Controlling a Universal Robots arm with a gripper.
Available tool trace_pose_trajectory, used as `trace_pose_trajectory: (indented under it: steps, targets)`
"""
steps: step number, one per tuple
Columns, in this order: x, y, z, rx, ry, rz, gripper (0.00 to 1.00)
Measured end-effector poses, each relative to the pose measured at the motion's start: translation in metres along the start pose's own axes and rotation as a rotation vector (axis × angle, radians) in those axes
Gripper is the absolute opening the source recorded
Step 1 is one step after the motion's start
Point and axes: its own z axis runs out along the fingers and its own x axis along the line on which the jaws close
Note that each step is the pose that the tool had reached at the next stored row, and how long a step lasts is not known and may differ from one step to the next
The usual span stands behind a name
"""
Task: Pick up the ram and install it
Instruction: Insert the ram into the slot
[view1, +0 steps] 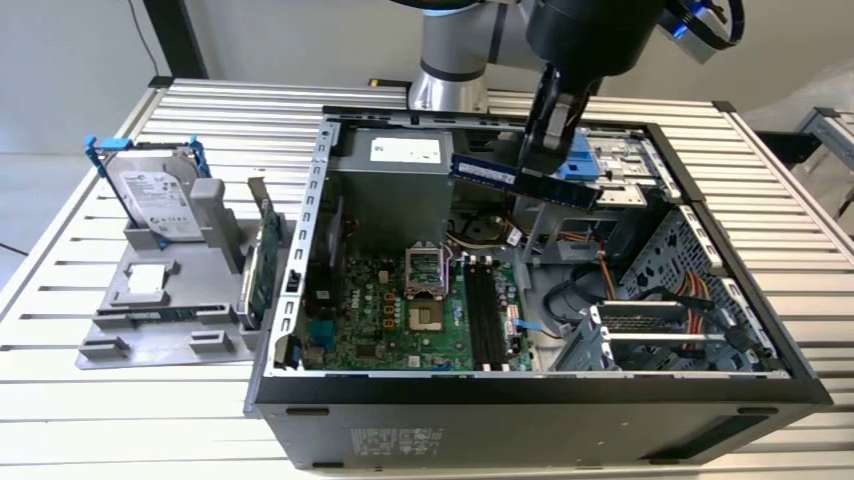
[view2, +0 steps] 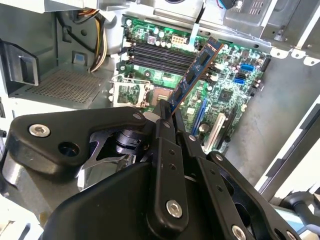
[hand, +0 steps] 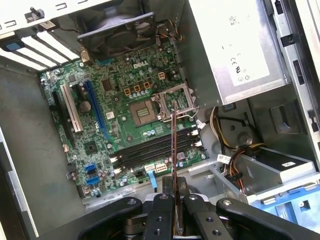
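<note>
The ram (view1: 523, 183) is a long narrow blue-green stick held in the air over the back of the open computer case (view1: 534, 395). My gripper (view1: 545, 160) is shut on it near its middle. In the second wrist view the ram (view2: 196, 70) sticks out from my gripper (view2: 167, 114) above the green motherboard (view2: 225, 90). In the first wrist view the ram (hand: 173, 145) shows edge-on, rising from my gripper (hand: 174, 192) across the black memory slots (hand: 150, 151). The memory slots (view1: 487, 320) hold nothing and lie well below the stick.
A grey power supply (view1: 394, 190) stands close to the ram on the exterior view's left. A drive cage with cables (view1: 667, 330) fills the case's right side. Outside the case, a grey stand (view1: 160, 300) holds a hard drive (view1: 158, 200) and an upright expansion card (view1: 267, 255).
</note>
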Motion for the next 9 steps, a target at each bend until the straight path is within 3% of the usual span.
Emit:
trace_pose_trajectory:
  steps: [9]
  targets:
    - [0.0007,-0.0002,0.0,0.0008,-0.0017,0.043,0.0]
